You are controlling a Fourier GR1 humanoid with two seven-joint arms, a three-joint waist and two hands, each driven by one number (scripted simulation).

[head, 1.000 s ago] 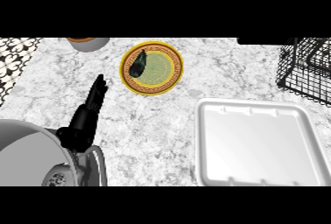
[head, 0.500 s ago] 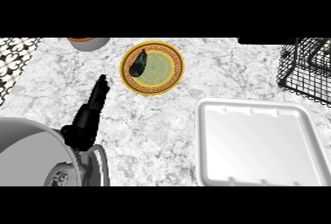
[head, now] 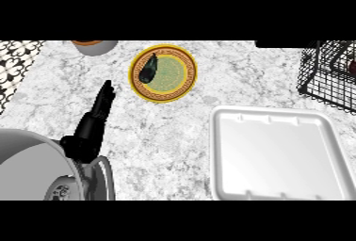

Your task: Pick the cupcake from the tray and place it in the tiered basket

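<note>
Ahead, we are seeing a yellow plate carrying a dark oblong item, with a bowl sitting at the far edge. A marble counter is bearing everything. The white tray is lying at near right. The wire basket is standing far right, and we cannot tell where the cupcake is. The left hand is resting released, fingers straight.

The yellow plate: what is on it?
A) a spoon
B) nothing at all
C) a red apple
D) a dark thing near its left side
D: a dark thing lies on the yellow plate, toward the plate's left side.
</note>
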